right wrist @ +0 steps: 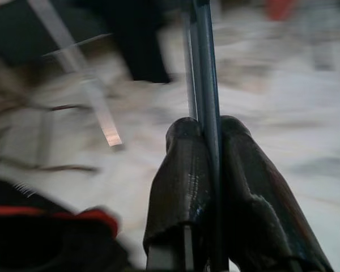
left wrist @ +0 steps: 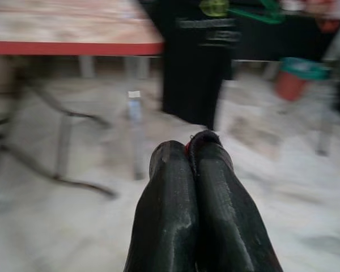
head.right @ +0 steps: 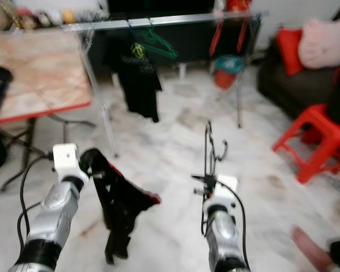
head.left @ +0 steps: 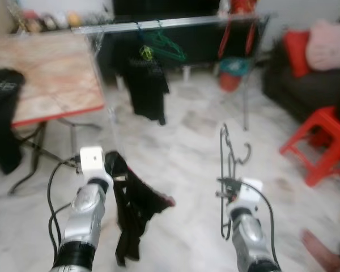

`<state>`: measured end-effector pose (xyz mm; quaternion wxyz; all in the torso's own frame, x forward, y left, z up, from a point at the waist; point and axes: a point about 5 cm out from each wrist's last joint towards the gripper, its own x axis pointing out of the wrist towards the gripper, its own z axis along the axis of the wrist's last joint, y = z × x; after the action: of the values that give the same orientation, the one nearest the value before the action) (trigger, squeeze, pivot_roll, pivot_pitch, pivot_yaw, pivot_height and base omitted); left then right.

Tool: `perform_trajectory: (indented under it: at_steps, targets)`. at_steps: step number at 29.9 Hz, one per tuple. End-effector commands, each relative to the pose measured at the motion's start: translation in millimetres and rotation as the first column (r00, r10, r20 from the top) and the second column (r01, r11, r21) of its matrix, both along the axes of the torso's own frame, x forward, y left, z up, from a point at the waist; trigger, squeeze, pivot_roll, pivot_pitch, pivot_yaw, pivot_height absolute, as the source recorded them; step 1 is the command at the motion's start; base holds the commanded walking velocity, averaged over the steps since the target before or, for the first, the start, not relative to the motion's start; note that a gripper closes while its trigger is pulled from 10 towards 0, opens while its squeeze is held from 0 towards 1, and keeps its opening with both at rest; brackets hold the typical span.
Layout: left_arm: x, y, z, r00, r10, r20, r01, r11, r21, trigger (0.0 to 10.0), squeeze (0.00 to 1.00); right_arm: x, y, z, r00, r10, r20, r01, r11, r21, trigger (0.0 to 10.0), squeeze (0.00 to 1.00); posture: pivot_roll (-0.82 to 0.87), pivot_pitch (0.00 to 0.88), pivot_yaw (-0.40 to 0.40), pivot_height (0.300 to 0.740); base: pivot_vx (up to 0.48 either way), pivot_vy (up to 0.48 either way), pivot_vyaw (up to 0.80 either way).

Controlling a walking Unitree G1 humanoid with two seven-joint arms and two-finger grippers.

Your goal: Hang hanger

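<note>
The right claw (head.left: 233, 190), low and right of centre in the blurred eye views, was clamped on a dark wire hanger (head.left: 225, 170) held upright, its hook above the fingers (right wrist: 184, 187). The left claw (head.left: 114, 168), lower left, was pinched tight on a black garment with red trim (head.left: 131, 209) that drooped toward the marble floor (head.left: 181, 141). Across the upper frame ran a silver clothes rail (head.left: 158, 24) carrying a black T-shirt (head.left: 144, 85) and a green hanger (head.left: 165, 45).
</note>
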<state>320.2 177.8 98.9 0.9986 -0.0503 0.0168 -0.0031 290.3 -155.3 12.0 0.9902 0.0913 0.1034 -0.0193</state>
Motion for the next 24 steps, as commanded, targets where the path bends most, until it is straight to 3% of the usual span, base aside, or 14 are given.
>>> perform_trajectory:
  at_steps: [1, 11, 20, 24]
  targets:
    - [1.3, -1.4, 2.6, 1.0, 0.008, 0.014, -0.008, 1.0, -0.003, 10.0, 0.0, -2.1, -2.0, -2.4, 1.0, 0.003, -0.009, -0.003, 1.0, -0.007, 10.0, 0.0, -0.03, 0.0, 0.007, 0.74, 0.0, 0.36, 0.8]
    - [2.2, 0.3, 3.1, 1.0, 0.023, 0.013, -0.023, 1.0, 0.006, 10.0, 0.0, -1.5, -0.3, -1.9, 1.0, 0.016, -0.008, -0.016, 1.0, -0.009, 10.0, 0.0, -0.03, 0.0, 0.006, 0.74, 0.0, 0.357, 0.79]
    - [3.1, -0.7, 4.1, 1.0, 0.022, 0.021, -0.022, 1.0, 0.012, 10.0, 0.0, -0.6, -4.8, -2.6, 1.0, -0.008, -0.021, 0.008, 1.0, 0.0, 10.0, 0.0, -0.03, 0.0, 0.005, 0.74, 0.0, 0.333, 0.0]
    - [2.8, -5.6, 6.2, 0.999, -0.018, 0.043, 0.017, 1.0, 0.023, 10.0, 0.0, -1.4, -8.2, -5.2, 0.998, -0.03, -0.049, 0.029, 0.999, -0.012, 10.0, 0.0, -0.03, 0.0, 0.005, 0.74, 0.0, 0.0, 0.0]
